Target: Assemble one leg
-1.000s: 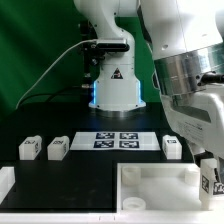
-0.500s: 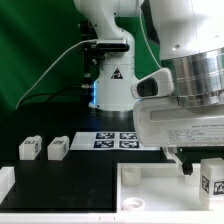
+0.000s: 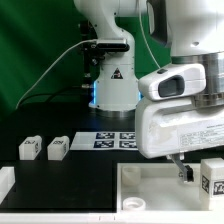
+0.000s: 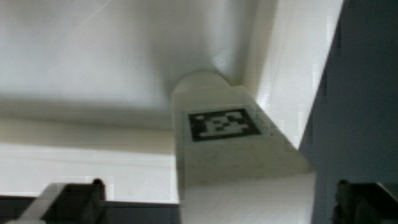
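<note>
One leg (image 3: 212, 178), a stubby white block with a square tag, lies at the exterior view's right end of the large flat white panel (image 3: 150, 186). In the wrist view the same leg (image 4: 228, 140) lies between my gripper's (image 4: 217, 205) dark fingertips (image 4: 75, 200), with a gap on each side. The gripper is open around the leg. In the exterior view one fingertip (image 3: 183, 170) shows just beside the leg, under the bulky white hand. Two more legs (image 3: 28, 148) (image 3: 57, 148) lie at the exterior view's left on the black table.
The marker board (image 3: 116, 139) lies at the back middle of the table, partly hidden by my hand. The arm's white base (image 3: 115, 85) stands behind it. A white part (image 3: 5, 183) sits at the front, at the exterior view's left edge.
My hand has turned and swung toward the exterior view's left, now hiding a fourth leg beside the marker board. The leg at the panel's end has barely shifted.
</note>
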Tool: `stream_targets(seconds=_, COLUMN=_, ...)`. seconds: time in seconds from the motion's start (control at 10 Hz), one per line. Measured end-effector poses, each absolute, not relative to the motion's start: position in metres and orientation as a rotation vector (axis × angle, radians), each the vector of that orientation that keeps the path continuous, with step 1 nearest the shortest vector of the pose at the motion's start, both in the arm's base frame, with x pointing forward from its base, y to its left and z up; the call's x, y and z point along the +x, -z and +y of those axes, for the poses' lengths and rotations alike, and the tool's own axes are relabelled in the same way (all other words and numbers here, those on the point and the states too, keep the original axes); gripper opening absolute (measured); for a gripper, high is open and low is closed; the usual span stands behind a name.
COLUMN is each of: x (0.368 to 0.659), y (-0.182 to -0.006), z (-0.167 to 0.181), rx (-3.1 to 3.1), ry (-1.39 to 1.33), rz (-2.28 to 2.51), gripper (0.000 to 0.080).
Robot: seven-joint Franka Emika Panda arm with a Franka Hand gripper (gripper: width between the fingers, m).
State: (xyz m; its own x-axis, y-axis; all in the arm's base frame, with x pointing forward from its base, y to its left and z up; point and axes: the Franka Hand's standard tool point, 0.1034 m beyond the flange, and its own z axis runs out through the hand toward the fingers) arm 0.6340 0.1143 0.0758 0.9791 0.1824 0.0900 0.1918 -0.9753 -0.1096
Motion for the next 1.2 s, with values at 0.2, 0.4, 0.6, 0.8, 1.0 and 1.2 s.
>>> stream_targets(seconds=0.2, x=0.6339, y=-0.0756, z=0.1146, rx=-3.008, ry=0.118, rz=-0.256, gripper=0.045)
stream_targets(seconds=0.4, x=0.6343, y=-0.0759, z=0.1145, rx=-3.008, ry=0.118, rz=-0.198, gripper=0.0314)
stream_targets(seconds=0.6, x=0.6347, y=-0.076, z=0.1145, rx=-3.007, ry=0.104, rz=0.065, gripper=0.0294)
stream_targets(seconds=0.8, x=0.6359, y=-0.0759, z=0.1132, rx=-2.969, ry=0.082, rz=0.45, gripper=0.0294)
stream_targets(seconds=1.0, x=0.6353, y=-0.0757, z=0.1126, rx=-2.918, ry=0.07, rz=0.745, gripper=0.0294)
stream_targets(seconds=1.2, x=0.6328, y=-0.0759, z=0.1109, rx=-2.768, ry=0.036, rz=1.131, gripper=0.0297)
